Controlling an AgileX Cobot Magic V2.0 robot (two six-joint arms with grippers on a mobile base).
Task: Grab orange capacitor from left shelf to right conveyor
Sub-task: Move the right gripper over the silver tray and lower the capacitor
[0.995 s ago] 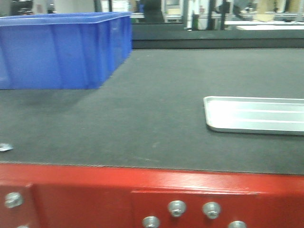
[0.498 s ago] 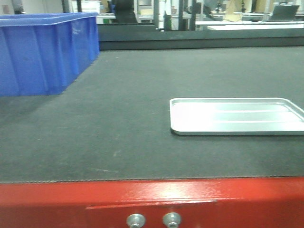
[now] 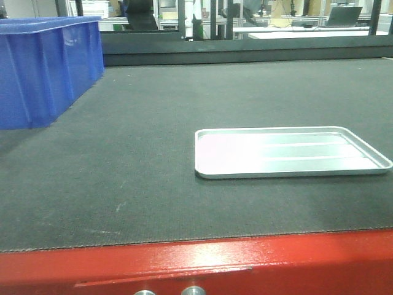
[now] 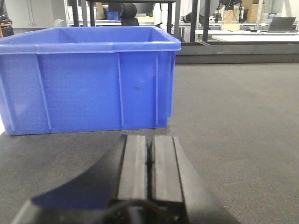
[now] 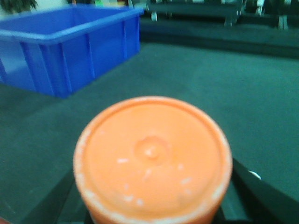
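The orange capacitor [image 5: 152,158] is clamped in the right gripper [image 5: 154,207], over the right conveyor [image 5: 243,98]; contact with the belt not visible. Left gripper [image 4: 149,163] pressed closed, empty. Risk: if released high or tilted, the cylinder may topple and roll toward the blue bin [image 5: 70,51] or red edge [image 3: 245,258]

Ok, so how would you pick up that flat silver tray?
Probably by its raised rim. The tray lies flat on the belt and is shallow, so there is no tall side to squeeze. Pinch one edge instead, with one finger over the lip and one slid under it. The left short edge looks best, coming in from the left, because the belt is bare there.
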